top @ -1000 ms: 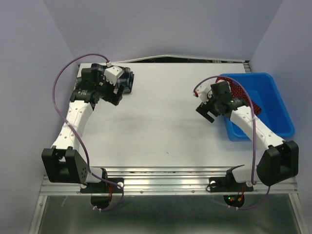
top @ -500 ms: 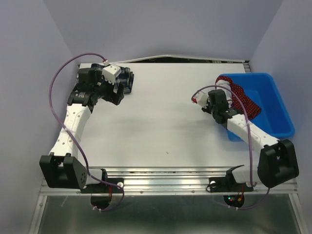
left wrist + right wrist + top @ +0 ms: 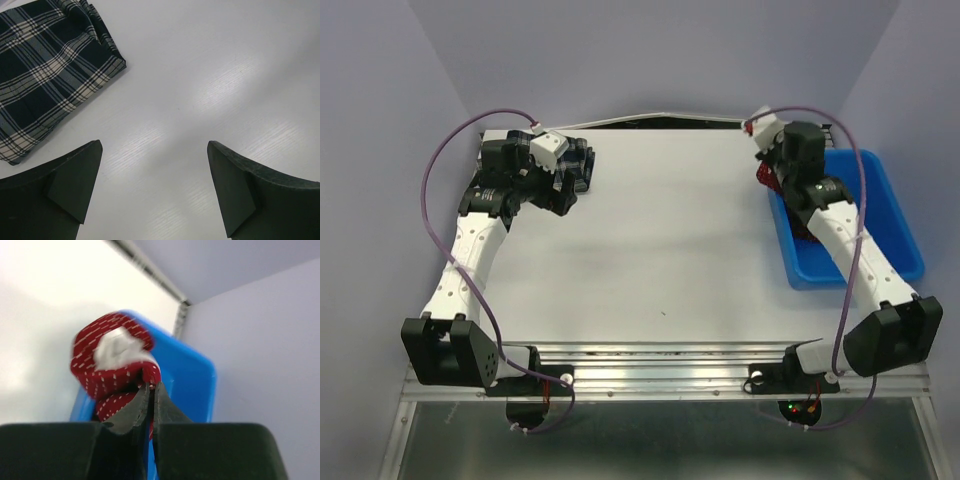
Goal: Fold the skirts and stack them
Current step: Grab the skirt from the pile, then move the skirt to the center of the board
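Found the red polka-dot skirt (image 3: 117,367) bunched in a wad, caught by a small fold between the tips of the right pincer (image 3: 151,390), which were pressed together on the cloth. Placed it near the far right corner of the desk (image 3: 660,250), hanging over the far end of the blue bin (image 3: 890,215). Could not tell whether its lower end hung free of the bin rim: hidden by the arm from above, blurred in the wrist view.

Logged the plaid skirt (image 3: 45,75) lying flat at the far left corner, apparently folded already. Logged the left pincer (image 3: 152,190) spread wide over bare desk just beside that skirt, touching nothing.

Risks, as judged:
- Reckoned the grip thin, with only a pinch of cloth caught. Feared losing it on a quick swing toward mid-desk and dropping the skirt back into the bin or across its wall.
- Feared a trailing hem snagging the rim and dragging or tipping the bin along.
- Expected a wad to land crumpled, with hem and waistband hard to find, spoiling any clean fold.
- Flagged the left pincer's nearness to the plaid skirt. Feared a careless move nudging it and undoing the fold, or carrying it off the far edge.
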{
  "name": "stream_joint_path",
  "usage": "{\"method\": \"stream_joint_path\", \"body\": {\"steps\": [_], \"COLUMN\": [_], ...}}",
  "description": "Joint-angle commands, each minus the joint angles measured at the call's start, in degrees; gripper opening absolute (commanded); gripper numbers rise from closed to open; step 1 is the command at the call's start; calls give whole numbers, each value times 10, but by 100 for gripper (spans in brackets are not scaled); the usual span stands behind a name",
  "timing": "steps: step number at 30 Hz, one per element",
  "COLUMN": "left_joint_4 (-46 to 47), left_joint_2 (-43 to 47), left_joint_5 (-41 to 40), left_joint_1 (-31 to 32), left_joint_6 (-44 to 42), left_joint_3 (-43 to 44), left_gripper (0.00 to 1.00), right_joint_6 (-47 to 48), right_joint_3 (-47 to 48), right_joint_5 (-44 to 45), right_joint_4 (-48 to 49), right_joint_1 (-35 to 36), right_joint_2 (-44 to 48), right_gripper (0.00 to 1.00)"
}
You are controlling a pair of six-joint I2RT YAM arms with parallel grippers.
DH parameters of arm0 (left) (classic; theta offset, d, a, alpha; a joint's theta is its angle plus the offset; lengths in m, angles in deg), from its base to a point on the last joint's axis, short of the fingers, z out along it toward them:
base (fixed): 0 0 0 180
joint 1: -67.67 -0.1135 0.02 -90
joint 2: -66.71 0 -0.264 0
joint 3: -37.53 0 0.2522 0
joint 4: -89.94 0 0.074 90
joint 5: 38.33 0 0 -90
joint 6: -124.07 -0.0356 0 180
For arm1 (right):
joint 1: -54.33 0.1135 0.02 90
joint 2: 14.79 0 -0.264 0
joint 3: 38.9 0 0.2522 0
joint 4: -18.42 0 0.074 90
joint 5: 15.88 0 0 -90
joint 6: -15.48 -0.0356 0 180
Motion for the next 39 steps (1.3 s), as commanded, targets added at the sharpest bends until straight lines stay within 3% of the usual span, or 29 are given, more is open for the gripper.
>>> {"method": "stream_joint_path", "body": {"steps": [1,6,13,16,19,24,29,33,36,37,39], "left_joint_4": [3,6,16,13,15,37,50,50,52,51,38], "left_joint_2": [-4,-16,-28,-32,-33,-21,-11,13,41,46,54], "left_joint_5": [29,55,75,75,73,87,120,124,132,130,123], "left_joint_1": [0,0,0,0,-1,-11,-25,-28,-34,-34,-35], "left_joint_6": [18,34,68,70,78,110,124,108,96,91,74], "left_joint_3": [16,24,33,43,50,56,66,53,18,8,-20], "left_gripper": [99,99,99,99,99,99,99,98,96,96,95], "right_joint_6": [-99,-175,-245,-280,-344,-517,-660,-640,-625,-623,-619], "right_joint_3": [158,354,649,711,691,635,602,418,222,221,111], "right_joint_5": [-59,-144,-209,-268,-326,-521,-593,-596,-585,-581,-573], "right_joint_4": [-23,-84,-103,-68,0,101,126,143,155,162,176], "right_joint_1": [-99,-163,-163,-163,-163,-163,-109,-20,36,50,76], "right_joint_2": [-35,-109,-209,-223,-204,-170,-181,-143,-110,-109,-102], "right_gripper": [1,1,1,1,1,1,1,1,1,1,1]}}
